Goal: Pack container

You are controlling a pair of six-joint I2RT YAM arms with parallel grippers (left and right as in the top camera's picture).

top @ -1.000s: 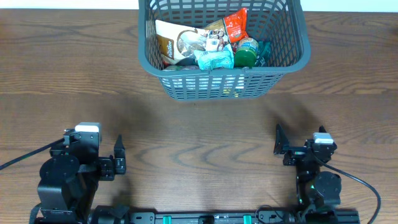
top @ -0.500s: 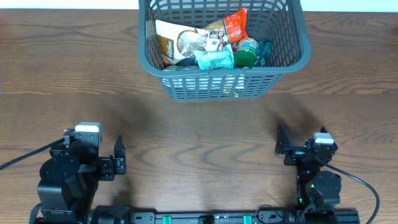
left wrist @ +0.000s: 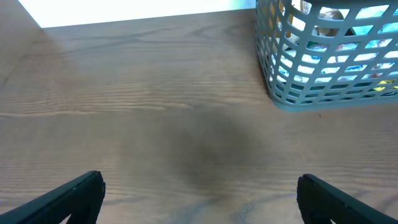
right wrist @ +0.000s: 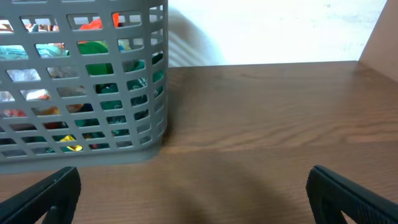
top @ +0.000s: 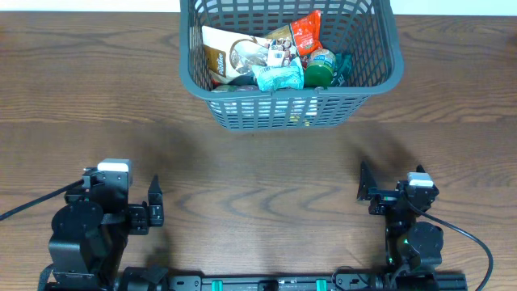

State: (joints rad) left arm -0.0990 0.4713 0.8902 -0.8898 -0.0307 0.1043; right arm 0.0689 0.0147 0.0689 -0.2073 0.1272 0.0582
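The dark grey lattice basket [top: 388,65] stands at the table's far middle. It holds several snack packets: a beige bag [top: 230,55], a light blue packet [top: 279,78], a red packet [top: 306,34] and a green packet [top: 320,69]. The basket also shows in the left wrist view [left wrist: 273,81] and the right wrist view [right wrist: 140,149]. My left gripper [top: 153,202] is open and empty near the front left edge; it also shows in the left wrist view [left wrist: 202,196]. My right gripper [top: 363,192] is open and empty at the front right; it also shows in the right wrist view [right wrist: 193,193].
The brown wooden table [top: 258,170] lies bare between the grippers and the basket. Black cables trail from both wrists. A pale wall shows past the table's far edge [right wrist: 267,31].
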